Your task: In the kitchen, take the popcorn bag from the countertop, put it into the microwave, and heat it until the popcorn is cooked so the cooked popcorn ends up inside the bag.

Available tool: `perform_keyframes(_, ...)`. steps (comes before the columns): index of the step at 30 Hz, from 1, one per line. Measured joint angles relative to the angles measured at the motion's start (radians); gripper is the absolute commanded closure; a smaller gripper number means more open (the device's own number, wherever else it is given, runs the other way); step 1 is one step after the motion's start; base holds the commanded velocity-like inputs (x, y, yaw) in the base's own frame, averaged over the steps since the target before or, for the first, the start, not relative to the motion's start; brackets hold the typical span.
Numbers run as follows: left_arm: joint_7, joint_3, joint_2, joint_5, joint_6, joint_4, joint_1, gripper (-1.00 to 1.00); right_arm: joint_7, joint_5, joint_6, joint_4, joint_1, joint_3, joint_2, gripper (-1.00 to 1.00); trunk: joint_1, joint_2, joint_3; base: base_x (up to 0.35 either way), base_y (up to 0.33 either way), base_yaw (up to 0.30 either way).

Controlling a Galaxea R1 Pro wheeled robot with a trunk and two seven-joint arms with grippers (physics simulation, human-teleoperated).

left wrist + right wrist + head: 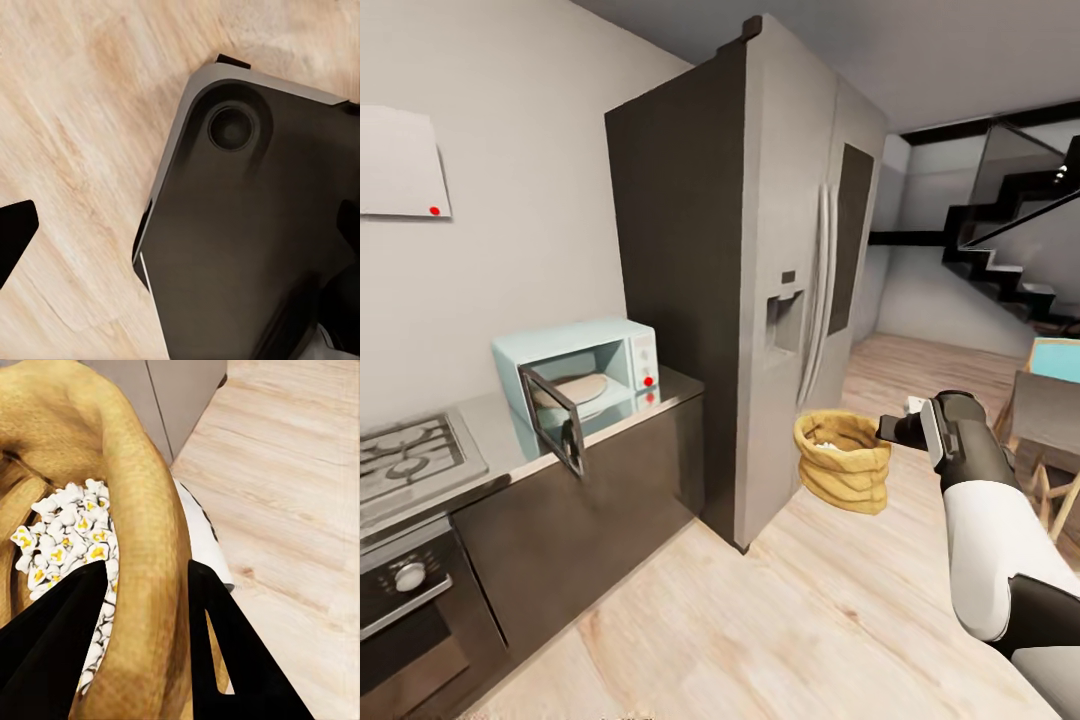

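While the black right gripper (142,637) holds its load in the air over the floor, the stock stands as follows.

Right fingers: two black fingers (52,645) closed on the rolled rim of the tan-brown wrinkled paper popcorn bag (142,510), one inside the mouth, one outside the wall.
Popcorn bag: held up at the end of the right arm, in front of the tall grey refrigerator (790,250) in the head view (843,462); upright, mouth open upward, clear of the pale wooden plank floor (810,600).
Popcorn: white puffed pieces with yellow centres (64,544), heaped inside the bag, touching the inner finger.
Right arm: white forearm with dark grey wrist (970,500), reaching forward from the right side of the head view.
Left gripper: one black fingertip (13,236) at the edge of the left wrist view, over the floor; how far the fingers are apart cannot be told.
Robot base: dark rounded plate with a round recess (255,225), below the left wrist camera.
Microwave: small pale-blue boxy oven (585,372), dark glass door swung open, standing on the smooth light-grey countertop (510,450), well apart from the bag.
Gas hob: ridged grey burner plate (405,455), beside the microwave on the countertop.
Black oven: steel-handled front with a knob (410,610), below the hob.
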Motion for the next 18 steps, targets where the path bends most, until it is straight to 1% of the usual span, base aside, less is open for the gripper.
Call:
perform_keyframes(7,0.0,0.001,-0.001,0.0,0.0,-0.003,0.0,-1.0,0.0,0.0,0.0,0.0,0.0,0.0,0.0,1.0,0.0,0.0,0.0,0.001,-0.001,0.268)
perform_keyframes(10,0.0,0.001,-0.008,0.0,0.0,-0.003,0.0,-1.0,-0.001,0.0,0.0,0.0,0.0,0.0,0.0,1.0,0.0,0.0,0.0,0.0,-0.018,0.268)
perform_keyframes(13,-0.001,0.0,-0.01,0.0,0.0,-0.003,0.0,-1.0,0.0,0.0,0.0,0.0,0.0,0.0,0.0,1.0,0.0,0.0,0.0,0.0,-0.207,0.268)
perform_keyframes(18,-0.001,0.0,-0.011,0.0,0.0,-0.003,0.0,-1.0,-0.001,0.0,0.0,0.0,0.0,0.0,0.001,1.0,0.0,0.0,0.0,0.0,-0.274,0.268)
